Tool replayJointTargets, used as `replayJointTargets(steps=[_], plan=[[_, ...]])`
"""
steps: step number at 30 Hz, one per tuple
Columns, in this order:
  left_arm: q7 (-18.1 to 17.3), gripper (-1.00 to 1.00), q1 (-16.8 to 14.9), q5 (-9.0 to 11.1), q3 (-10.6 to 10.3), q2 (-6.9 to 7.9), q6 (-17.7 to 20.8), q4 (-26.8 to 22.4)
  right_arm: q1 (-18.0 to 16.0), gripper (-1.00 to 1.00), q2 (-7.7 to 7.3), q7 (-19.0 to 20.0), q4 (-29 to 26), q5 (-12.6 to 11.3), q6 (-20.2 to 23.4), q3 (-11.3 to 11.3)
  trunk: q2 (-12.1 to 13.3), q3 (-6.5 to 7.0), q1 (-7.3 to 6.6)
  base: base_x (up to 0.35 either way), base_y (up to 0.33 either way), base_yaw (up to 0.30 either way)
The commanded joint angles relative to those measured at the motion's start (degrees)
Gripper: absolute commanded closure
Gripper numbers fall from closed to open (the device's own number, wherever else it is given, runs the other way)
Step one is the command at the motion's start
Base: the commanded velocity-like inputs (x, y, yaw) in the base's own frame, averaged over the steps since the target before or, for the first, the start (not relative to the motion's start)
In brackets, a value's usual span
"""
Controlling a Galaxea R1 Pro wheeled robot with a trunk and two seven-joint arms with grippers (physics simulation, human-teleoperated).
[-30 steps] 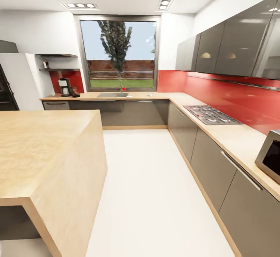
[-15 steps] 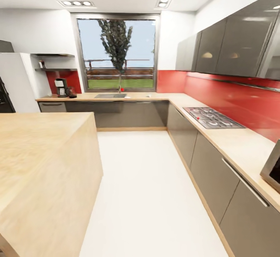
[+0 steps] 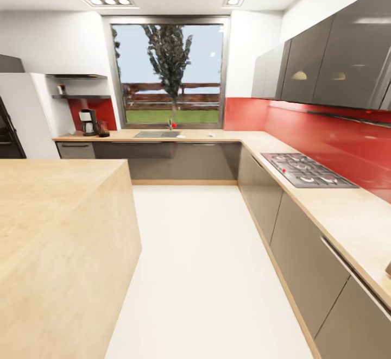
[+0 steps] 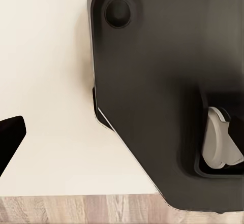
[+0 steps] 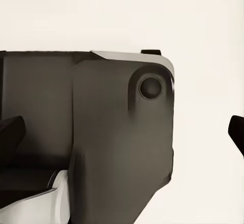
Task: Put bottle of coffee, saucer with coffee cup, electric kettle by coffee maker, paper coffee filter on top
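The coffee maker stands far off on the bench; driving there risks clipping the island. Hand states: both open and empty.

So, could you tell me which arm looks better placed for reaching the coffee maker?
Neither yet, leaning left: the coffee maker stands on the far countertop at the head view's left, the left arm's side. The robot must still drive there.

Coffee maker on far countertop, left of sink.
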Motion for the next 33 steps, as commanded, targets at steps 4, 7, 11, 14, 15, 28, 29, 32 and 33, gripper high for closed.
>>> replayJointTargets(steps=[4, 7, 11, 14, 15, 28, 29, 32, 33], plan=[[-0.03, -1.00, -0.02, -0.06, -0.04, 0.01, -0.02, -0.01, -0.02, -1.00, 0.01, -0.03, 0.10, 0.03, -0.19, 0.00, -0.03, -0.02, 0.05, 0.281, -0.161, 0.001], [-0.03, -1.00, -0.03, -0.08, 0.02, 0.04, -0.02, -0.05, -0.02, -1.00, 0.01, -0.03, 0.12, 0.03, -0.17, 0.00, -0.03, -0.02, 0.05, 0.289, -0.136, 0.000], [0.13, -1.00, -0.18, -0.09, 0.08, 0.13, -0.02, -0.43, -0.02, -1.00, -0.05, -0.03, 0.12, 0.03, -0.16, 0.00, -0.03, -0.02, 0.05, 0.305, -0.068, 0.000], [0.30, -1.00, -0.46, -0.09, 0.09, 0.53, -0.02, -1.67, -0.02, -1.00, -0.07, -0.03, 0.09, 0.06, -0.16, -0.03, -0.03, -0.02, 0.05, 0.316, -0.018, 0.000], [0.34, -1.00, -0.52, -0.09, 0.09, 0.97, -0.02, -2.52, -0.02, -1.00, -0.14, -0.03, 0.05, 0.08, -0.12, -0.02, -0.03, -0.02, 0.05, 0.321, -0.008, 0.000], [0.39, -1.00, -5.14, 0.72, 0.53, 5.00, -0.05, -18.09, -0.02, -1.00, -3.78, -0.09, -18.22, 3.11, -0.22, -0.03, -0.03, -0.02, 0.05, 0.329, -0.001, 0.000], [0.39, -1.00, -6.56, 0.76, 0.56, 5.01, -0.04, -18.38, -0.02, -1.00, -3.87, -0.10, -20.56, 3.17, -0.55, -0.07, -0.03, -0.02, 0.05, 0.333, 0.000, 0.000], [0.40, -1.00, -10.18, 0.84, 0.61, 5.04, -0.07, -18.77, -0.02, -1.00, -3.99, -0.11, -25.78, 3.21, -3.08, -0.21, -0.03, -0.02, 0.05, 0.333, 0.000, 0.000], [0.40, -1.00, -11.40, 0.86, 0.62, 5.06, -0.13, -18.83, -0.02, -1.00, -4.01, -0.11, -26.98, 3.17, -4.79, -0.34, -0.03, -0.02, 0.05, 0.333, 0.000, 0.000]])
